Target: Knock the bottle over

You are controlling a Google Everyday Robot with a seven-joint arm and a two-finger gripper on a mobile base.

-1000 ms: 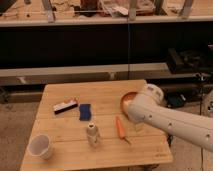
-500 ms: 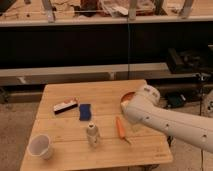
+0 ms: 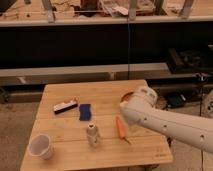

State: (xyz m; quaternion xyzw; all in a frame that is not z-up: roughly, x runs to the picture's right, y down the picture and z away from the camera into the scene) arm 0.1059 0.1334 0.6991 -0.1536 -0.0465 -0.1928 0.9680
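The small pale bottle (image 3: 92,134) with a whitish cap stands upright on the wooden table (image 3: 102,91), near its front middle. My white arm (image 3: 150,116) reaches in from the lower right, and its rounded joint hangs over the table's right side, to the right of the bottle and apart from it. My gripper is hidden from this view, and no fingers show.
A white cup (image 3: 41,146) stands at the front left. A blue object (image 3: 85,111) and a black-and-white bar (image 3: 65,106) lie behind the bottle. An orange carrot-like thing (image 3: 121,127) lies right of the bottle. A reddish bowl (image 3: 126,95) peeks from behind the arm. Dark shelving runs behind the table.
The arm's rounded joint has shifted a little left over the table. The bottle and the other objects have not moved.
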